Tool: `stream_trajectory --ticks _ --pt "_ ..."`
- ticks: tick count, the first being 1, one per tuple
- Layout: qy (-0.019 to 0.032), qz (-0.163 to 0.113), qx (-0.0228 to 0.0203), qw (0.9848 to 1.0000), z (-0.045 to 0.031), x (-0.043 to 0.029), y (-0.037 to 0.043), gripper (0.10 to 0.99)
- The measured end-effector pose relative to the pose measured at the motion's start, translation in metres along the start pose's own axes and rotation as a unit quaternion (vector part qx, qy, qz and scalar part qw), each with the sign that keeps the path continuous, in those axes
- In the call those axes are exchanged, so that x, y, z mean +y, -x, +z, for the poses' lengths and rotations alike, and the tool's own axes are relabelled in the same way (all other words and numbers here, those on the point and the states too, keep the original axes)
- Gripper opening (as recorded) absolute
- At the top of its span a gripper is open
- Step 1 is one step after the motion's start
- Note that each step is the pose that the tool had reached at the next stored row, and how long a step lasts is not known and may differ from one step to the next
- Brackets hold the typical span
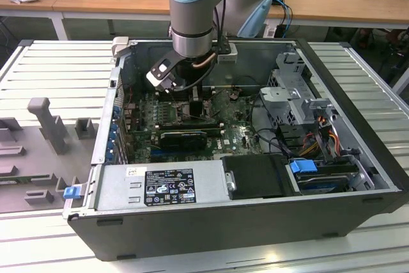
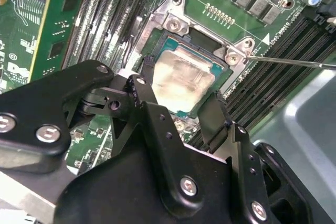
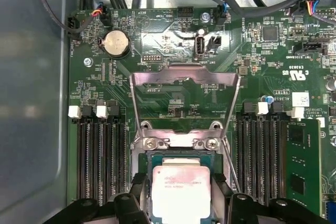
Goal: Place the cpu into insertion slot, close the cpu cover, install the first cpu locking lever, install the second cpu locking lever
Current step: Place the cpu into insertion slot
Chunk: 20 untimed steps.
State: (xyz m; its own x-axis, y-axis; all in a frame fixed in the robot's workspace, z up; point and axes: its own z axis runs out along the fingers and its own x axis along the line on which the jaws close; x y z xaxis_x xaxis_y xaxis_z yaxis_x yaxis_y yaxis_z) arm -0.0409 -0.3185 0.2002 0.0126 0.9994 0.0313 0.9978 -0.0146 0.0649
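Black two-fingered gripper (image 2: pixel 176 98) open around the pale silvery square cpu (image 2: pixel 181 80) over the dark-rimmed square insertion slot (image 2: pixel 156 35); best lowered level, edges squared to the rim.

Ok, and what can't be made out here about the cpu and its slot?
First wrist view: the picture's edge cuts off part of the cpu.
Second wrist view: the gripper covers one side of the insertion slot, so whether the cpu sits fully in it cannot be told.
Exterior view: the arm hides both cpu and insertion slot.
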Motion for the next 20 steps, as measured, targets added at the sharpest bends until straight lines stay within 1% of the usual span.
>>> stream_trajectory --ticks 1,6,7,10,11,13,14,17,20 --pt "-0.0001 0.000 -0.0002 1.0000 -0.0005 0.0000 0.0000 0.600" --pt "-0.0002 0.000 -0.0009 1.0000 -0.0082 0.0005 -0.0003 0.600" --pt "-0.0005 0.000 -0.0009 1.0000 -0.0093 0.0006 -0.0003 0.588" --pt "-0.0017 0.000 -0.0010 1.0000 -0.0117 0.0013 -0.0003 0.396" --pt "-0.0018 0.000 -0.0010 1.0000 -0.0120 0.0013 -0.0003 0.396" --pt "-0.0020 0.000 -0.0012 1.0000 -0.0129 0.0016 -0.0003 0.275" --pt "-0.0022 0.000 -0.0015 1.0000 -0.0135 0.0017 -0.0003 0.275" --pt "-0.0023 0.000 -0.0015 1.0000 -0.0151 0.0018 -0.0003 0.106" --pt "-0.0023 0.000 -0.0015 1.0000 -0.0178 0.0020 -0.0004 0.106"
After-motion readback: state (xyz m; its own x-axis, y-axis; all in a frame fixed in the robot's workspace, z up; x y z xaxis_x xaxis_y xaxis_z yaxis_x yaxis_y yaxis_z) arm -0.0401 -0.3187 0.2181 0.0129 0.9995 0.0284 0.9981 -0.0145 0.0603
